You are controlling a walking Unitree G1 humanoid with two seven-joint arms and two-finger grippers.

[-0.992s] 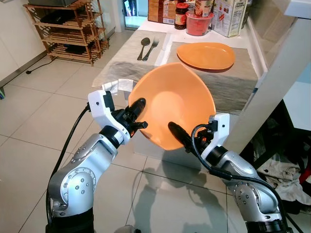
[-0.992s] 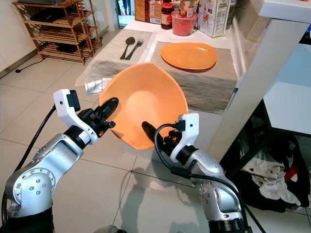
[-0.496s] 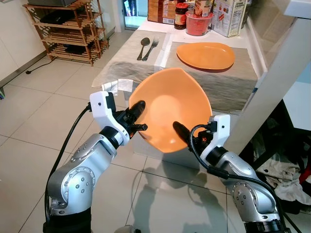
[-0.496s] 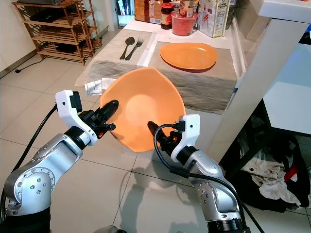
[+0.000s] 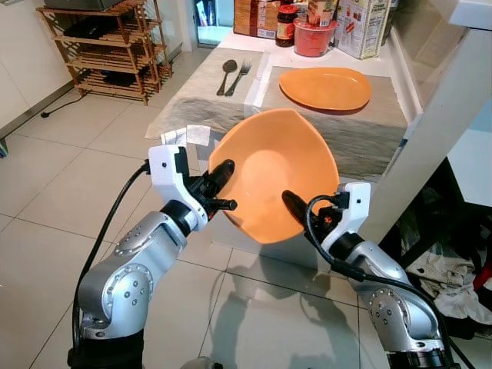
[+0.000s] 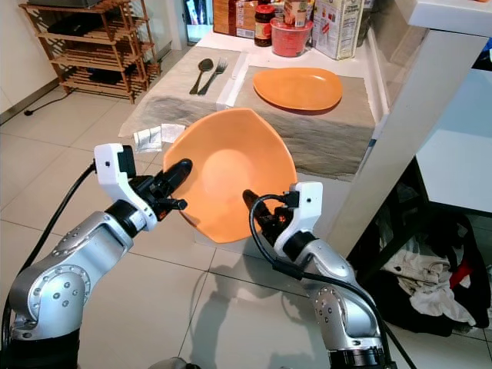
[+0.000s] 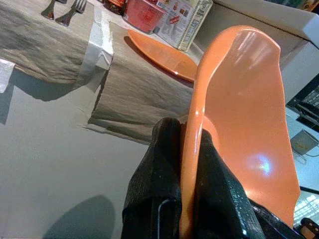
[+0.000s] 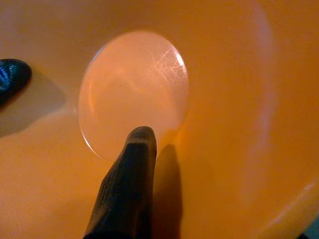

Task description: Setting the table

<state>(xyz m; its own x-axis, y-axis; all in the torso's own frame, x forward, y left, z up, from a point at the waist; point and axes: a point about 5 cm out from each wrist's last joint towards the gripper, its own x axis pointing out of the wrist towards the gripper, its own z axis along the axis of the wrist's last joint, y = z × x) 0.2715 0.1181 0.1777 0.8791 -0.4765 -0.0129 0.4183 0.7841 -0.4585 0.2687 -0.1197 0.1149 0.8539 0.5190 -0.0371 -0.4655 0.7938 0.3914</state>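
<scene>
An orange bowl [image 5: 273,173] hangs tilted in the air just before the table's near edge, its hollow facing me. My left gripper [image 5: 221,184] is shut on its left rim; the left wrist view has a black finger [image 7: 159,164] on each side of the rim [image 7: 192,144]. On the lower right rim sits my right gripper [image 5: 294,206], with one finger [image 8: 127,189] lying inside the bowl and the other hidden behind the wall. An orange plate [image 5: 325,88] lies on a grey placemat [image 5: 369,138]. A spoon [image 5: 228,71] and a fork [image 5: 241,75] lie on the left placemat [image 5: 200,96].
A red container [image 5: 314,37], a jar and cartons stand at the table's far end. A wooden rack [image 5: 108,46] stands at the far left on the tiled floor. A white slanted post [image 5: 438,131] rises at the right, with clothes [image 5: 453,277] on the floor beyond it.
Both grippers have held the bowl at about the same place, and its tilt is about the same. The grip on it is unchanged.
</scene>
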